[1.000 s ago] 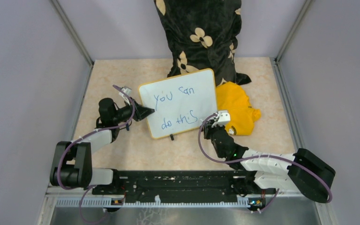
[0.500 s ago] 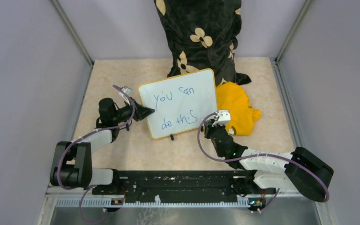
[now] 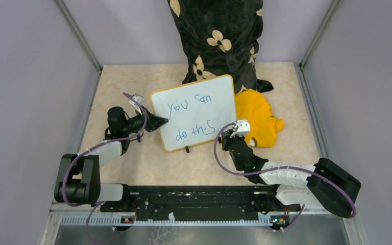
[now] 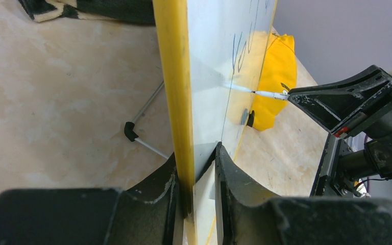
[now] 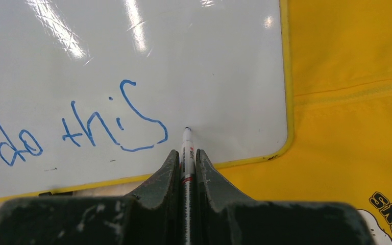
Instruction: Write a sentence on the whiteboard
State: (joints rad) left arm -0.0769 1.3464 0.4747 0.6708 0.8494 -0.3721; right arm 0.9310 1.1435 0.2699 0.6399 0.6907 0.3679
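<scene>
The whiteboard (image 3: 196, 109) stands tilted up at mid-table, white with a yellow frame. Blue words "you can" and "do this" (image 3: 196, 125) are on it. My left gripper (image 3: 161, 122) is shut on the board's left edge; in the left wrist view the yellow frame (image 4: 176, 102) runs between the two fingers. My right gripper (image 3: 226, 135) is shut on a thin white marker (image 5: 186, 153). Its tip rests at the board's face (image 5: 132, 61) just right of the "s" of "this" (image 5: 138, 120), near the lower right corner.
A yellow cloth (image 3: 258, 122) lies under and right of the board. A black floral cloth (image 3: 217, 35) hangs at the back. A wire stand leg (image 4: 138, 138) props the board from behind. Grey walls enclose the table (image 3: 132, 81).
My right arm's base link has shifted slightly left. The marker tip stays just right of the "s". The board and left gripper have not moved.
</scene>
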